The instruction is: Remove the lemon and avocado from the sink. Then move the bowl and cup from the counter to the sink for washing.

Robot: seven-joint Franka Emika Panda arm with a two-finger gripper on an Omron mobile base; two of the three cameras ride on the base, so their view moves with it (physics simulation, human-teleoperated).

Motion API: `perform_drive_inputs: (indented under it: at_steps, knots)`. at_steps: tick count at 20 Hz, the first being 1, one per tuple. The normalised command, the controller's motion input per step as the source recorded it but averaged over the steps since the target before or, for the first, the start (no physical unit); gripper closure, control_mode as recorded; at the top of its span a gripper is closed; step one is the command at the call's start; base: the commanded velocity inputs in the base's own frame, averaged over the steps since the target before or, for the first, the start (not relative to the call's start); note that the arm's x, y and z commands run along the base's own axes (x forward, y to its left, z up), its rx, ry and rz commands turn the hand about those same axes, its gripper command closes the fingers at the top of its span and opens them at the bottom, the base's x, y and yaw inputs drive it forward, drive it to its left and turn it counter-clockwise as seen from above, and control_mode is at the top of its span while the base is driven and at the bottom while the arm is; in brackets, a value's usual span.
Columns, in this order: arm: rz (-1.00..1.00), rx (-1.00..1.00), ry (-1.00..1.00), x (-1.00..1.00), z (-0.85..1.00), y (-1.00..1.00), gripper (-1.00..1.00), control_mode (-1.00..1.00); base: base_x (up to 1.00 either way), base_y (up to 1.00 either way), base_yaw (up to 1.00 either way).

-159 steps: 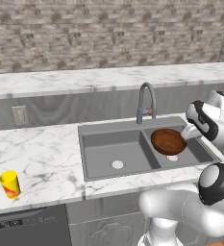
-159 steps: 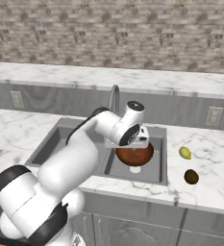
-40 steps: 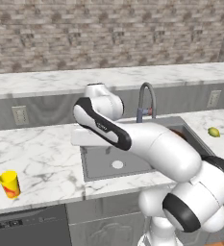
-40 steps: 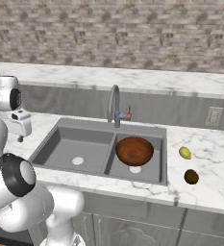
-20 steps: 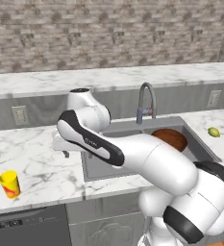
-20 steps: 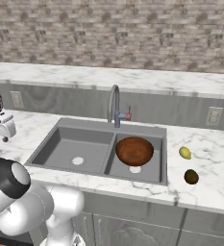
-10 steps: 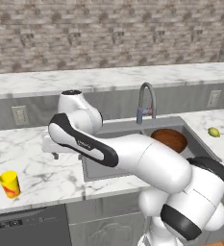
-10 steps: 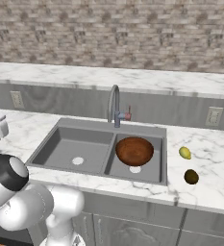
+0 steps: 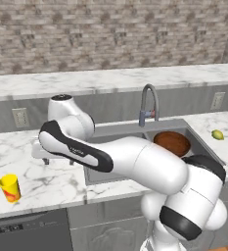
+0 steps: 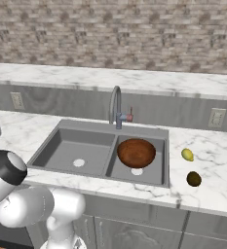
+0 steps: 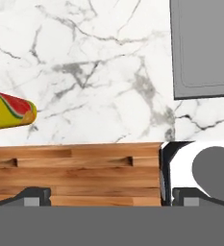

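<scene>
The cup (image 9: 10, 188) stands upright near the surface's (image 9: 47, 181) front left edge, well left of the sink (image 10: 71, 146). The gripper (image 9: 46, 160) hangs above the surface with jaws spread wide, empty. The cup looks light, rigid and smooth; pinching across its tapered wall near mid-height seems safest.

Bowl (image 9: 172, 142) in sink (image 9: 116, 131), cup (image 9: 10, 188) on counter (image 9: 17, 157), gripper (image 9: 57, 160) spread wide

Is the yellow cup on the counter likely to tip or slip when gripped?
The cup stands upright and looks small and light. It tapers toward its base, so a nudge could probably tip it, and its smooth tapered wall might slide in the tool.
</scene>
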Motion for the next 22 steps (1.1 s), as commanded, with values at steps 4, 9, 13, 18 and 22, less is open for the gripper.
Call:
perform_drive_inputs:
  at_steps: [4,9,13,18,22]
  knots:
    - [0.02,0.0,0.0,0.02,0.0,0.24,-1.0,-1.0,0.0,0.0,0.0]
    - [0.04,0.0,0.0,0.0,0.0,0.17,-1.0,-1.0,0.0,0.0,0.0]
    - [0.03,0.0,0.0,0.0,0.0,0.13,-1.0,-1.0,0.0,0.0,0.0]
    - [0.01,0.0,0.0,0.03,0.0,0.19,-1.0,-1.0,0.0,0.0,0.0]
    - [0.0,0.0,0.0,0.0,0.0,0.19,-1.0,-1.0,0.0,0.0,0.0]
